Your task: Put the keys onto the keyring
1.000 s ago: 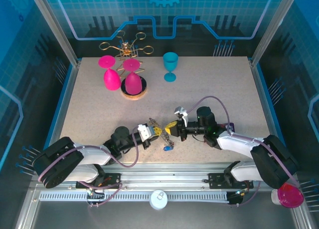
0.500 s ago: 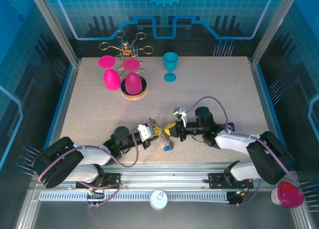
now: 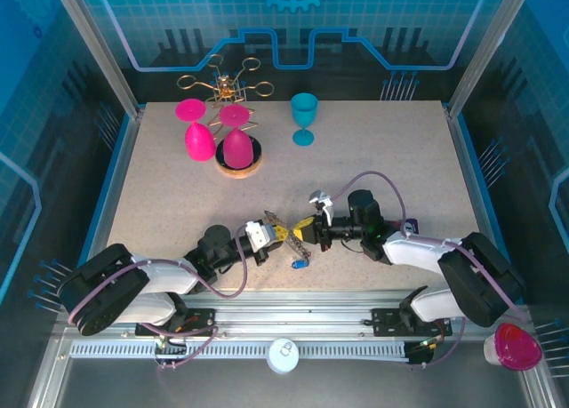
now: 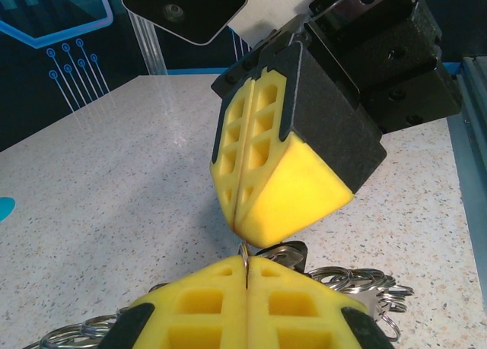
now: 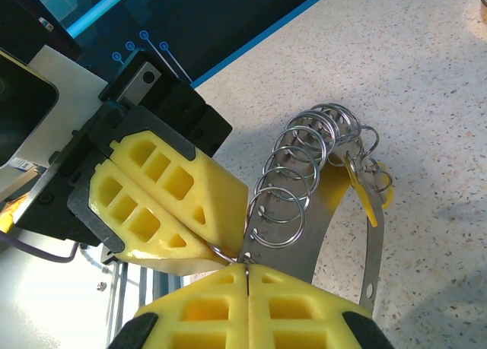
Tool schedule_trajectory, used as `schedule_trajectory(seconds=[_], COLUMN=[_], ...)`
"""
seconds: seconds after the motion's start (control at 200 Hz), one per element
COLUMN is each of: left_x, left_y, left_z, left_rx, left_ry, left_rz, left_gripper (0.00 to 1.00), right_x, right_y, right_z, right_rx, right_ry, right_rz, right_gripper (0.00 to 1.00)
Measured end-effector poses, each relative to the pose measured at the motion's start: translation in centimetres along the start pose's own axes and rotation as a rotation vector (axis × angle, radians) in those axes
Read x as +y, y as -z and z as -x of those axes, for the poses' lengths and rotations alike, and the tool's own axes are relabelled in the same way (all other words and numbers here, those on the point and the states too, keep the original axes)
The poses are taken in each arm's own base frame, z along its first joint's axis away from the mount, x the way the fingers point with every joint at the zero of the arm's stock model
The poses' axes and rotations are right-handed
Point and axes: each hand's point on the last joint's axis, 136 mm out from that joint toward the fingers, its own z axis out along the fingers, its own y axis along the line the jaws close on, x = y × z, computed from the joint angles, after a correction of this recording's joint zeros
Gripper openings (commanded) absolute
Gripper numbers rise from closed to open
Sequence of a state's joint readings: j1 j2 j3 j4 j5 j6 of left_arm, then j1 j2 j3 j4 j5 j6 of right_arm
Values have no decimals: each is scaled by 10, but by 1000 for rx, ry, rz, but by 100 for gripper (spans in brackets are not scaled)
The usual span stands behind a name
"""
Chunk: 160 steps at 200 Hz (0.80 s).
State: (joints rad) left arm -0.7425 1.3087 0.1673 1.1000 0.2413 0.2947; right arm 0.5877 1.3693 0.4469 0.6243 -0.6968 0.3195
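Top view: L gripper (image 3: 278, 230) & R gripper (image 3: 307, 224) meet tip-to-tip near the 6 o'clock edge of the speckled beige tabletop (image 3: 382, 150), w/ L at 9 o'clock of the join and R at 3 o'clock. Both pairs of yellow jaws are fully closed, each pinching one silver split ring on the thin, silver metal keyring (image 5: 335, 212). Its other rings hang above the tabletop. A small blue-headed key (image 3: 299, 264) lies loose at 6 o'clock of the join. A yellow tag (image 5: 370, 201) sits among the rings.
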Motion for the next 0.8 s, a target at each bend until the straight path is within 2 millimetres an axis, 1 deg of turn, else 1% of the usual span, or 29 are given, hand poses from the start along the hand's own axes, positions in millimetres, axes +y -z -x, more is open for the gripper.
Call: schedule_trajectory(seconds=[0.575, 0.8], left_x=[1, 2], left_y=[0, 0], left_z=[-1, -1], left_rx=[3, 6], left_ry=[0, 1], left_rz=[5, 12], left_gripper=[0, 0], right_x=[0, -5], right_y=[0, -3], right_z=[5, 6], right_rx=[-21, -19], right_ry=[-5, -17], right_rz=[3, -7], right_gripper=[0, 0])
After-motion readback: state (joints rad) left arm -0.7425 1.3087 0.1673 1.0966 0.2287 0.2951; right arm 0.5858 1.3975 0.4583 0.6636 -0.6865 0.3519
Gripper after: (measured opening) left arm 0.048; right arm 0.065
